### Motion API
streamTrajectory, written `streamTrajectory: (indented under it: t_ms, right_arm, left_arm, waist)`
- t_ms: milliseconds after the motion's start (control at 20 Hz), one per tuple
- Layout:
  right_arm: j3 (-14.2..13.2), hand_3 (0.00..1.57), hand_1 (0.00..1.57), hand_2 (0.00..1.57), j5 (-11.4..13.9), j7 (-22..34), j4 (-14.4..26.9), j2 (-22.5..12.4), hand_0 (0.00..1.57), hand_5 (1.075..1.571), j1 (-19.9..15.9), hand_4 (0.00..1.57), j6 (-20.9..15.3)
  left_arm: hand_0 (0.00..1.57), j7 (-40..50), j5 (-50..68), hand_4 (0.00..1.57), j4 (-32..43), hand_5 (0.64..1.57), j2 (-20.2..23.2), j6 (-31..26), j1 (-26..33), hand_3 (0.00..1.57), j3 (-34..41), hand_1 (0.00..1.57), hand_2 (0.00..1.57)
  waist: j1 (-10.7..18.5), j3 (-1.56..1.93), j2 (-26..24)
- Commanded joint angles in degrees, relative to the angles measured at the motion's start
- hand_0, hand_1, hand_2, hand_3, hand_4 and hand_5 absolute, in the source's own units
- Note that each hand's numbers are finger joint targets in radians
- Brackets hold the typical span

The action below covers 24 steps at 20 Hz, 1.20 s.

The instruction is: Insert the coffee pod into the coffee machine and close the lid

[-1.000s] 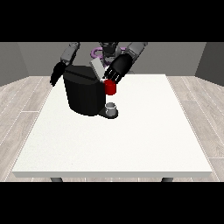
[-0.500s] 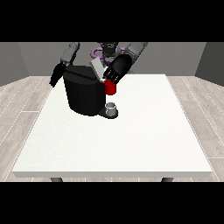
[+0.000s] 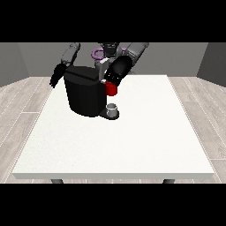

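Hand (image 3: 115,75) over coffee machine (image 3: 84,95)

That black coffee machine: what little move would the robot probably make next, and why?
Probably it lowers the hand at the view's right a little further onto the coffee machine. That hand sits at the machine's top edge, just above a red thing at the machine; the other hand hangs aside.

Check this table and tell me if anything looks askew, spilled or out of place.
Nothing stands out. The coffee machine stands upright on the white table, a small grey thing sits on its base, and a red thing at the machine shows near its top. No spills show.
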Motion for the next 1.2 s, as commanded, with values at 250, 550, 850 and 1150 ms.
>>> streamTrajectory:
  t_ms: [250,550,850,1150]
  right_arm:
    - [0.3,0.0,0.0,0.0,0.6,2.9,-0.8,-0.1,0.0,1.571,-1.1,0.0,-0.5]
    - [-0.5,0.0,0.0,0.0,-1.0,2.6,-1.3,-0.1,0.0,1.571,-2.2,0.08,0.3]
    - [-1.5,0.0,0.0,0.0,-0.5,-1.0,1.4,-0.5,0.0,1.571,-0.7,0.07,-0.7]
    - [0.9,0.0,0.0,0.0,1.2,0.9,-2.6,-0.6,0.0,1.571,-2.1,0.19,-0.5]
  left_arm:
    - [1.1,-2.4,-2.0,0.0,1.7,1.571,0.3,1.4,0.4,0.99,-0.8,1.1,1.13]
    - [1.15,-3.4,-0.9,0.0,1.2,1.571,-0.9,5.6,0.3,0.95,1.3,1.15,1.15]
    - [1.21,-5.8,-1.0,0.0,0.4,1.571,0.2,4.2,-0.5,0.97,1.2,1.21,1.19]
    - [1.14,-9.6,-3.3,0.0,1.0,1.571,3.9,8.5,-0.7,0.84,1.2,1.14,1.12]
  waist:
    - [-0.5,0.0,0.7]
    - [-0.8,-0.01,2.0]
    - [0.3,0.01,2.3]
    - [-2.0,-0.02,4.9]
